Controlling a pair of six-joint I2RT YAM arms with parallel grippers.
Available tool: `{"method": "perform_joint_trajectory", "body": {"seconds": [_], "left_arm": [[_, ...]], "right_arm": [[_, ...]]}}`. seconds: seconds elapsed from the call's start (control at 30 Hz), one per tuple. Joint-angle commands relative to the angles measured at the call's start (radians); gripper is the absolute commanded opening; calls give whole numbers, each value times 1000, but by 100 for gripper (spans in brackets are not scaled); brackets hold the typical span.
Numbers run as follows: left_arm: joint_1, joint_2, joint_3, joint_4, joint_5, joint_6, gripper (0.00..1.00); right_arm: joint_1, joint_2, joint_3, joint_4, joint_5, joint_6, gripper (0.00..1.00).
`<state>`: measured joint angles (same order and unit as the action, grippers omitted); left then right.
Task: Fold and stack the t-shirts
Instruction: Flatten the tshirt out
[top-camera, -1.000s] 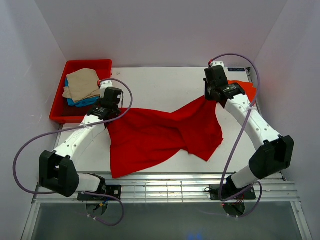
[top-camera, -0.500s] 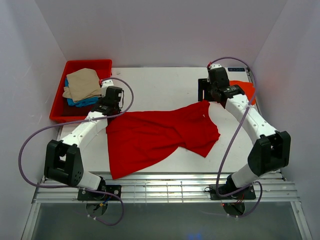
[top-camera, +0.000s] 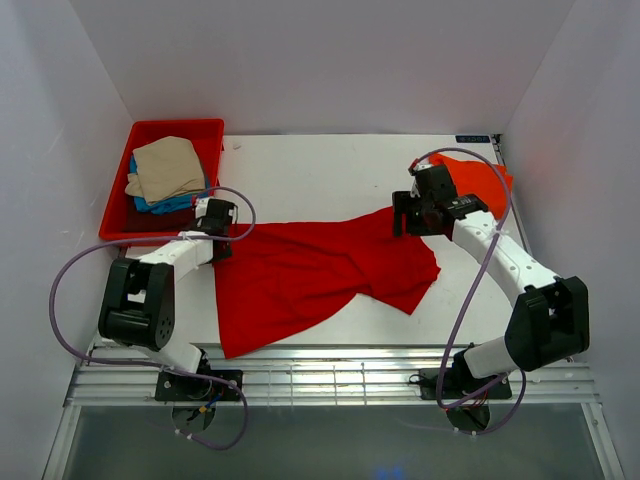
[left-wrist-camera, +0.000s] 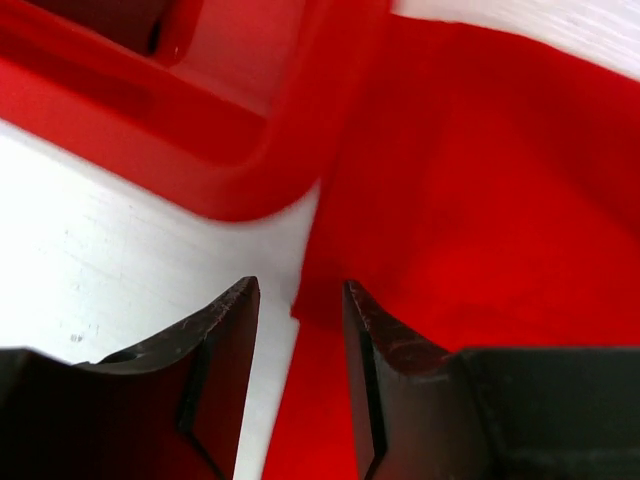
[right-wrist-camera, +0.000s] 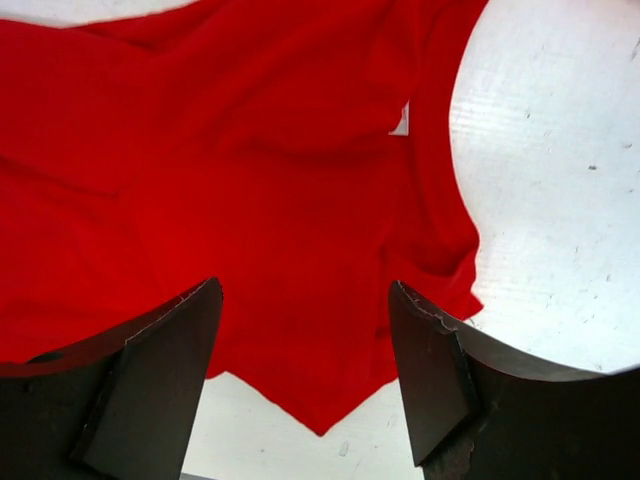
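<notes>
Let go since 1 s ago: bright red t-shirt (top-camera: 310, 275), then pinched and raised at its far corners, now slack on table (top-camera: 320, 165). Also shifted: R gripper (right-wrist-camera: 305, 290) drawn nearer and left, off orange-red t-shirt (top-camera: 482, 178); L gripper (left-wrist-camera: 298, 288) drawn nearer too, elbow behind it folded toward near left.

L gripper: jaws apart, nothing pinched, only tabletop and cloth edge showing in the gap. Hovering at shirt's far-left corner, just beside rounded near-right corner of red tray (left-wrist-camera: 200, 150). Tight there: tray wall to left, cloth to right.

R gripper: jaws wide, empty, above shirt's far-right part, curved cloth edge and bare tabletop beside it.

Room: bare white tabletop across far middle, btwn tray and orange-red t-shirt; more bare at near right. Enclosure walls (top-camera: 560, 120) close on left, right and far sides.

Bright red t-shirt: mid-table, spread left to right, wrinkled, diagonal creases, right half doubled over itself, near-left hem close to table's near edge. Orange-red t-shirt: crumpled, far-right corner. Beige t-shirt (top-camera: 168, 168): folded, on top of blue t-shirt (top-camera: 168, 204), inside tray at far left.
</notes>
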<state>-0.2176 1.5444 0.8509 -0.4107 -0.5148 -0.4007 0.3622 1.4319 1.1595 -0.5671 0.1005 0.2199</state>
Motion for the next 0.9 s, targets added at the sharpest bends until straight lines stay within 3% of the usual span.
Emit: {"method": "perform_joint_trajectory", "body": {"seconds": [0.0, 0.13, 0.57, 0.7, 0.87], "left_arm": [[76, 39, 10, 76, 94, 8, 50], [118, 49, 4, 145, 173, 37, 48], [127, 34, -19, 98, 234, 22, 38], [126, 37, -13, 66, 219, 8, 30], [127, 39, -13, 39, 188, 5, 7]], "right_arm": [[7, -33, -26, 3, -28, 27, 73], [7, -39, -55, 13, -30, 30, 73], [9, -10, -52, -16, -1, 44, 72], [7, -2, -66, -25, 2, 52, 72], [7, 19, -73, -53, -8, 64, 71]]}}
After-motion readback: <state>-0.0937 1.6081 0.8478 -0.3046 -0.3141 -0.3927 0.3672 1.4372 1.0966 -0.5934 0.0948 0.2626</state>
